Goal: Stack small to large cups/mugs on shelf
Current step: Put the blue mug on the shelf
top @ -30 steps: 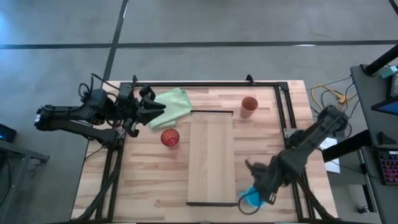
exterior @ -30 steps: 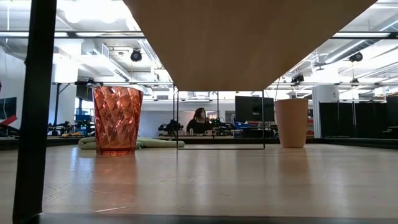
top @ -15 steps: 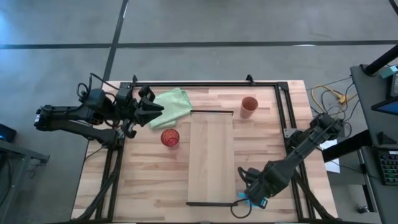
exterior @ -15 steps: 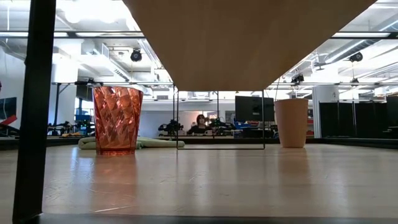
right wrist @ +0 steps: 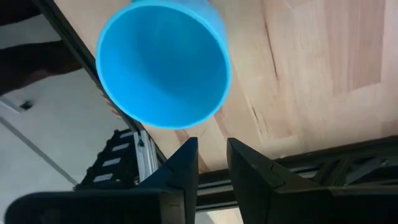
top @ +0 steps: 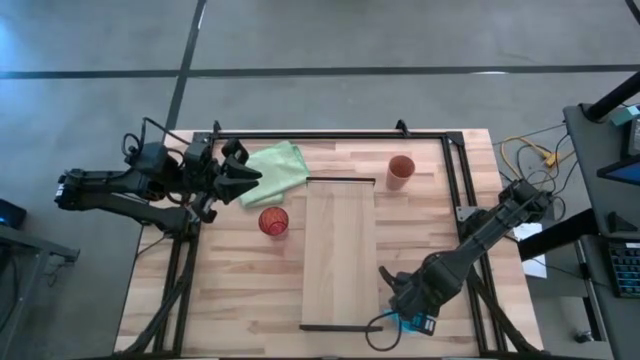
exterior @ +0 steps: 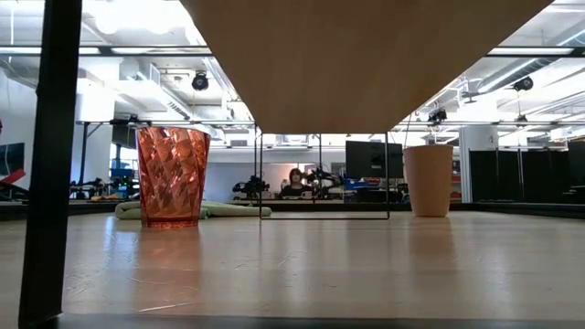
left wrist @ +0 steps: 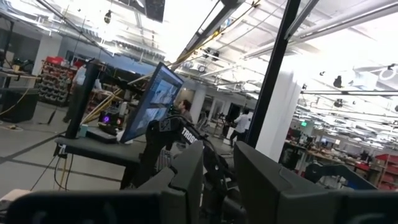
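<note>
The blue mug (right wrist: 163,62) shows its open mouth in the right wrist view, just ahead of my right gripper (right wrist: 211,144). It is at the table's near edge, right of the shelf, and mostly under my right gripper (top: 402,312) in the high view. No handle shows. The shelf (top: 338,255) is a raised pale board with nothing on it. The red cup (top: 273,221) stands on its base left of the shelf. The terracotta cup (top: 400,170) stands far right of it. My left gripper (top: 255,175) waits, part open, beside the green cloth (top: 275,168). My right gripper is open near the blue mug, pointing down from above. The mug sits upright, mouth up; whether its base is on the table is hidden.
The low view looks under the shelf (exterior: 366,64), past its dark leg (exterior: 50,155), to the red cup (exterior: 172,176) and terracotta cup (exterior: 428,180). A dark metal frame (top: 455,180) borders the table. A person sits far off in the room.
My right arm has stretched out lower and moved a little toward the table's left along the near edge. It now covers most of the blue mug, which showed plainly a second ago. The mug stays by the near edge. The other cups have not moved.
</note>
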`<act>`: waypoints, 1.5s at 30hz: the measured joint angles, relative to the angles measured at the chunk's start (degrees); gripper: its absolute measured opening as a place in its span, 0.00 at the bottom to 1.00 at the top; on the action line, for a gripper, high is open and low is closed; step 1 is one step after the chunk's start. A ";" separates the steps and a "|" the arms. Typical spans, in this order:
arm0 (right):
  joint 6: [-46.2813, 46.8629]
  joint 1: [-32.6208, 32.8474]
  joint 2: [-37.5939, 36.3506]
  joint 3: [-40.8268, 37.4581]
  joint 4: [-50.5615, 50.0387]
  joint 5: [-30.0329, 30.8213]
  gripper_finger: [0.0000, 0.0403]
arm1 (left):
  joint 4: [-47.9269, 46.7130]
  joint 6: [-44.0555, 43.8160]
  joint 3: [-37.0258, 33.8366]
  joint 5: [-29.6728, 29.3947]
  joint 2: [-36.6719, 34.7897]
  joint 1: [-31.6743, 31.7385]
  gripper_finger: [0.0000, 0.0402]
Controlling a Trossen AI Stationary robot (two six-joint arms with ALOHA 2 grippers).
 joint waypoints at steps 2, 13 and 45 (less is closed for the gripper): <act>-0.26 0.00 0.00 0.00 0.02 0.09 0.20 | -0.21 0.02 0.00 0.06 -0.16 0.00 0.19; 4.15 -0.06 2.87 -0.39 0.48 5.13 0.20 | -0.12 0.41 0.00 0.07 0.50 0.00 0.19; 6.21 -0.37 3.28 -2.05 4.75 6.56 0.20 | -0.19 1.79 0.00 0.05 0.54 -0.02 0.19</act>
